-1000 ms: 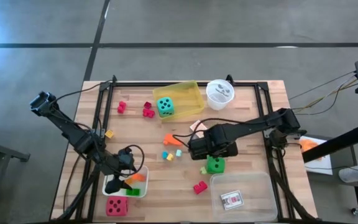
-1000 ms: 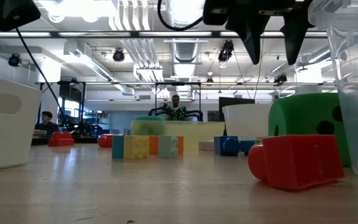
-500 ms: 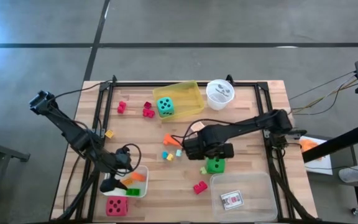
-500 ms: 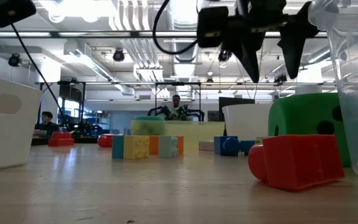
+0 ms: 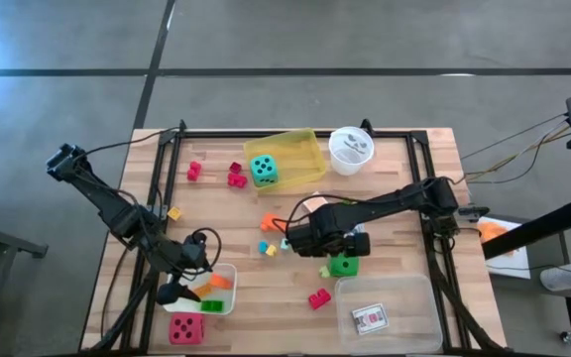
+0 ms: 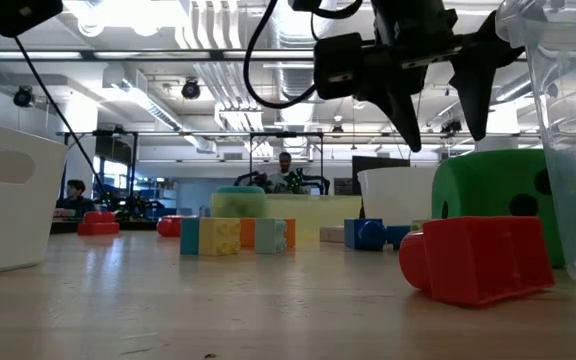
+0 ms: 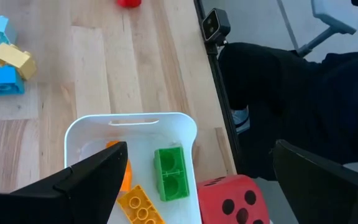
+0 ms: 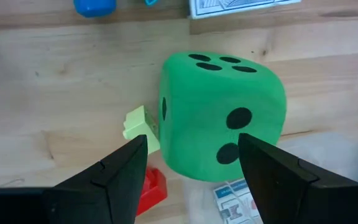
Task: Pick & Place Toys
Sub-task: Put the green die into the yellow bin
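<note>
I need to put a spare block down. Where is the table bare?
Bare wood lies between the white tray and the red block, and right of the white cup. The middle is crowded around the green die and right gripper.

Table (image 5: 385,178): wooden, dark-framed.
Yellow tray (image 5: 310,164): 12 o'clock edge.
Cup (image 5: 350,151): white, round, just beside yellow tray, toward 1 o'clock.
White tray (image 5: 228,302): 7 o'clock.
Clear tray (image 5: 414,293): 5 o'clock corner.
Person (image 6: 75,190): seated, far background.
</note>
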Motion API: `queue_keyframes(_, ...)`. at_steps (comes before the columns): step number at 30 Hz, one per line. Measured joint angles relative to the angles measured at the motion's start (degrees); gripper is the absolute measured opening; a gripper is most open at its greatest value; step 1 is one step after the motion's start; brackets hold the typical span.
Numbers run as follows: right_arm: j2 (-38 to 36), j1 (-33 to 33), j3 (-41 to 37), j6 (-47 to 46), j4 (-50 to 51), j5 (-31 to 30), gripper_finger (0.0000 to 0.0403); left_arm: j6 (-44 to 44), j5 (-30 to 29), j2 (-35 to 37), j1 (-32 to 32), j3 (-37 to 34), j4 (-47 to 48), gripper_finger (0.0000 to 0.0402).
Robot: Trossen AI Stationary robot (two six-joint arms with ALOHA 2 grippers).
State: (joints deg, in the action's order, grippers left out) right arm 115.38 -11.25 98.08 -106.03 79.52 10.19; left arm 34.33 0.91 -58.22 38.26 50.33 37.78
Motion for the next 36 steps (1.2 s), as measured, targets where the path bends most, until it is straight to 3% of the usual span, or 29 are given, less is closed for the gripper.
queue_keyframes(11,-0.7,0.0,0.0,4.2,2.0,-0.1,0.0246,-0.1,0.0,0.0,0.0,0.0,0.0,0.0386)
queue_keyframes(17,-1.3,0.3,-0.1,14.7,4.7,0.2,0.0246,0.0,0.0,0.0,0.0,0.0,0.0,0.0386)
queue_keyframes(26,-2.7,1.4,-0.8,40.6,4.9,1.2,0.0246,0.0,0.0,0.0,0.0,0.0,0.0,0.0386)
queue_keyframes(36,-2.7,2.0,-7.7,52.4,0.9,4.9,0.0246,-0.3,0.0,0.0,0.0,0.0,0.0,0.0386)
